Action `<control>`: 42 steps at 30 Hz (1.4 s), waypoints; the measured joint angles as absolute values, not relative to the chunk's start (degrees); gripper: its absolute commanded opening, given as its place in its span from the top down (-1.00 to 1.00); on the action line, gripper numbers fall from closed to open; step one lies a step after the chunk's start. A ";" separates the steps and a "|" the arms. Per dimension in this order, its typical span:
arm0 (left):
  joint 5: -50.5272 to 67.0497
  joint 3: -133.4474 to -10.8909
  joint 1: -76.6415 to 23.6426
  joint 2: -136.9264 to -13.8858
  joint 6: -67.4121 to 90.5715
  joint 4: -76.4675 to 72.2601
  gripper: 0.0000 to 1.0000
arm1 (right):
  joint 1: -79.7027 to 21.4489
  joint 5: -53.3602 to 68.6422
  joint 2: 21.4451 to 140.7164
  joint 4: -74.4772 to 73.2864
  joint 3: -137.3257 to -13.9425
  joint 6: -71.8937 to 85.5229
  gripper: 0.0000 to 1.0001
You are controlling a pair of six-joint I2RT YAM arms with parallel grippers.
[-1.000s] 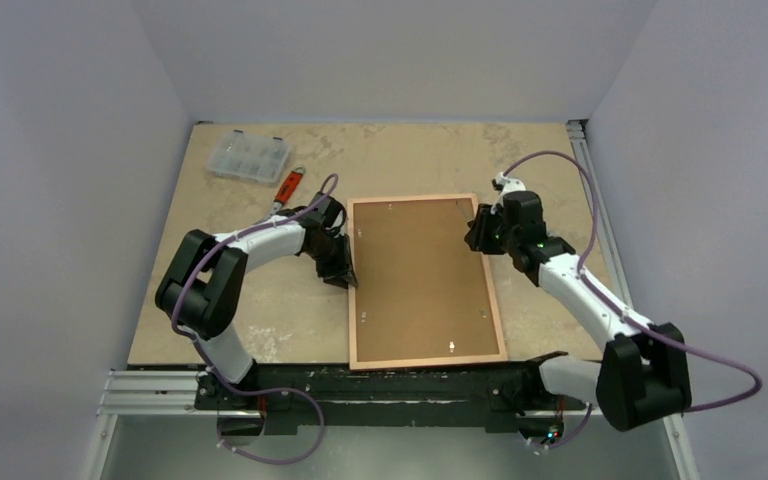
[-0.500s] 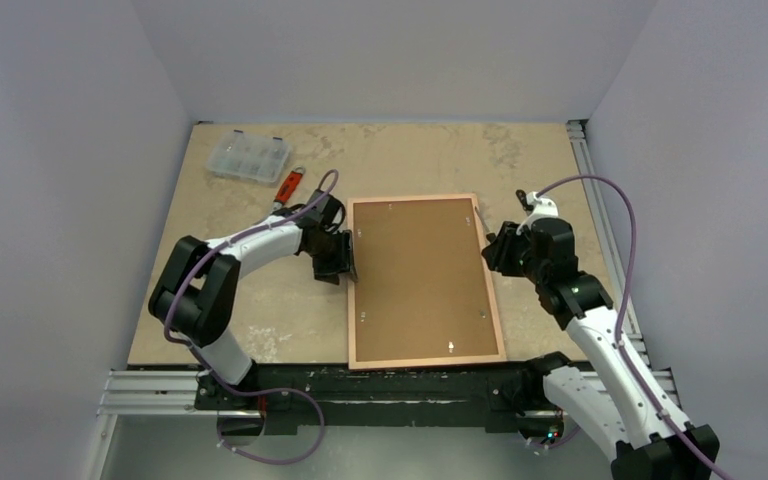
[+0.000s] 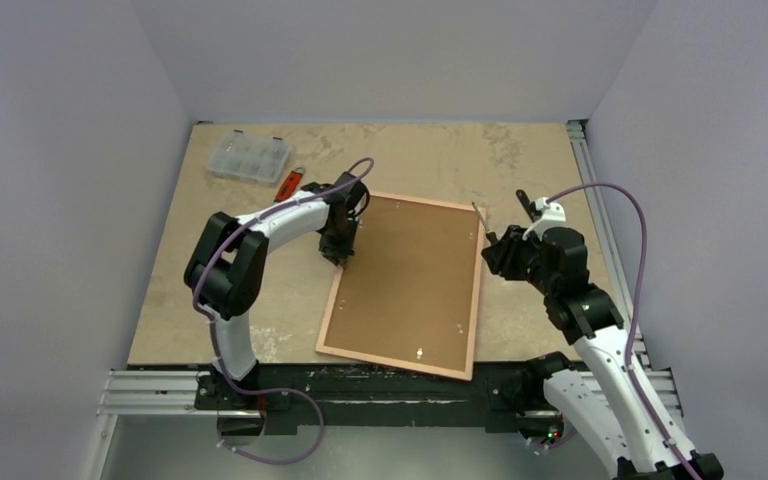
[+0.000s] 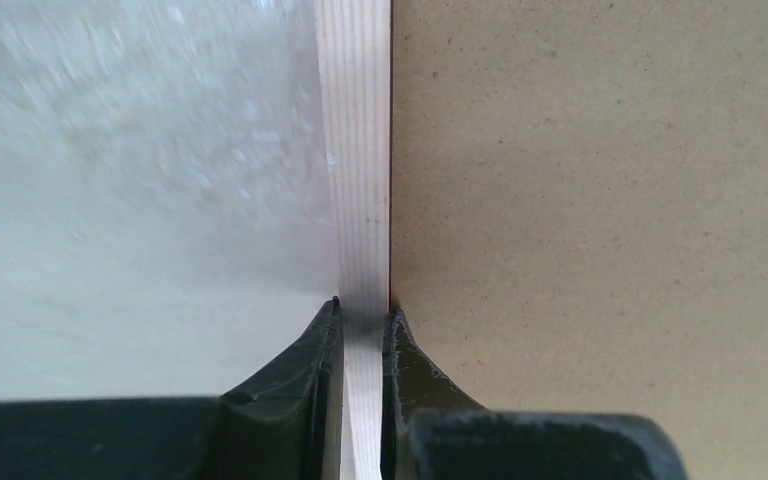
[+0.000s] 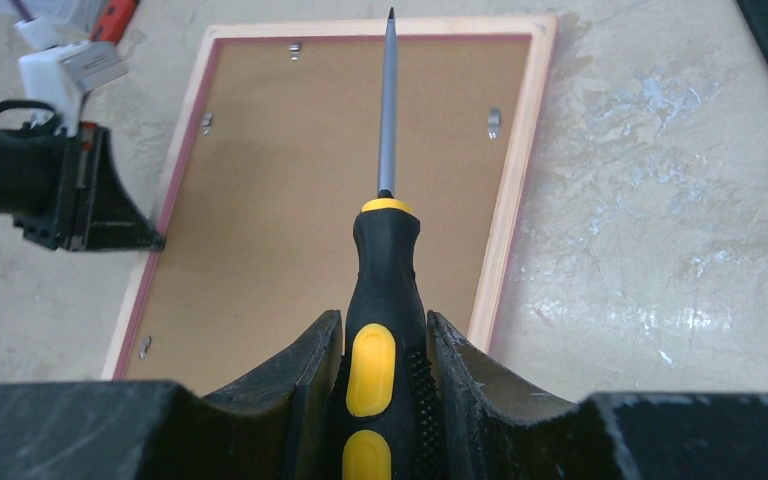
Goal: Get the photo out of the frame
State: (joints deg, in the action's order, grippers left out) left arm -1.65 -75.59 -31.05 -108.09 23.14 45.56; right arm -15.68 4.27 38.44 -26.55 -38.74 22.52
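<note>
Black L claw (image 4: 362, 318) astride frame (image 4: 600, 200) rim (tight)

no legible text, brand or number in any view, frame (image 3: 400, 285) and screwdriver (image 5: 385, 270) unprinted

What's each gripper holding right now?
Left gripper: closed on the rim of the frame.
Right gripper: closed on a screwdriver.

Frame (image 3: 405, 285) on table (image 3: 420, 160), case (image 3: 249, 155) behind-left
</note>
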 measured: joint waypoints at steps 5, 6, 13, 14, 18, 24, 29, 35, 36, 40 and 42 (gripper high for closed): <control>-8.56 -80.01 -31.05 -110.93 12.27 45.65 1.00 | -15.70 5.80 37.69 -26.33 -38.26 22.52 1.00; -10.04 -80.55 -31.05 -111.20 10.68 45.69 1.00 | -15.68 5.96 37.71 -26.26 -38.06 22.52 1.00; -15.62 -90.52 -30.81 -115.02 6.48 49.17 0.29 | -15.68 7.11 37.71 -26.15 -37.50 22.50 1.00; -16.45 -91.24 -30.81 -114.93 6.76 49.43 0.23 | -15.68 7.11 37.71 -26.15 -37.47 22.50 1.00; -18.50 -91.79 -30.76 -112.86 10.15 51.20 0.07 | -15.68 7.18 37.58 -26.11 -37.26 22.50 1.00; -17.58 -85.34 -30.00 -101.19 19.86 55.48 0.05 | -15.68 7.35 37.41 -26.11 -37.04 22.50 1.00; -11.88 -71.99 -29.63 -82.15 33.65 56.93 0.15 | -15.68 7.73 37.45 -25.58 -36.88 22.48 1.00; 0.14 -50.33 -29.63 -64.42 55.27 55.53 0.05 | -15.68 8.67 38.74 -24.95 -36.67 22.24 1.00; 1.85 -47.90 -29.63 -63.33 58.08 55.16 0.01 | -15.68 8.69 38.89 -24.86 -36.56 22.24 1.00; 9.87 -36.36 -29.63 -58.19 71.79 50.52 -0.18 | -15.68 9.08 39.35 -24.93 -36.51 21.87 1.00; 12.25 -32.49 -29.63 -56.40 77.03 48.84 -0.23 | -15.68 9.43 39.27 -24.56 -36.38 21.91 1.00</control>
